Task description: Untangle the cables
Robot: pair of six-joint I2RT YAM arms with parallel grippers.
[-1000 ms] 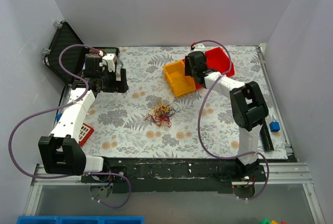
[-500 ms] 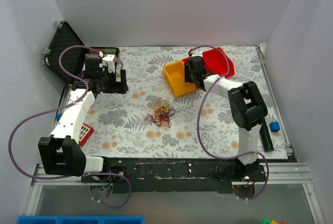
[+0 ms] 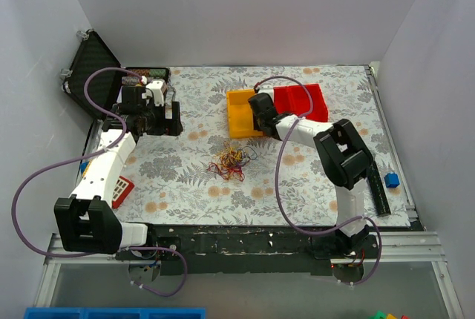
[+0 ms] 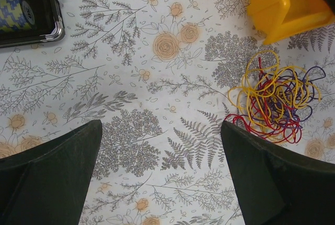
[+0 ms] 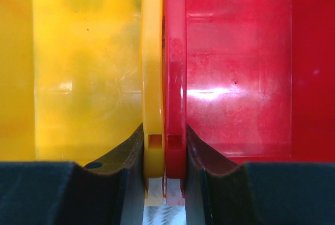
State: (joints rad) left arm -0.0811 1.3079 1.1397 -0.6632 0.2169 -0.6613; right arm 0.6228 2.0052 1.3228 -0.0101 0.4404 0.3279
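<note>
Jaws: left free, right at bins

Left jaws gape over the bench [image 4: 131,78]; the cables [image 4: 272,99] lie mid-bench to their right, just near of the yellow bin [image 4: 285,2]. Right jaws, narrow, straddle its wall and that of the red bin [image 5: 235,52]; grip unclear.

White walls [image 3: 245,7], floral-patterned table [image 3: 185,178], even light

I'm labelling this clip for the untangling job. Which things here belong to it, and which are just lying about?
Belongs to the job: cables; left hand, open, apart from them; yellow bin and red bin, their adjoining walls pinched by the right hand.
Just lying about: black case; blue block.
</note>
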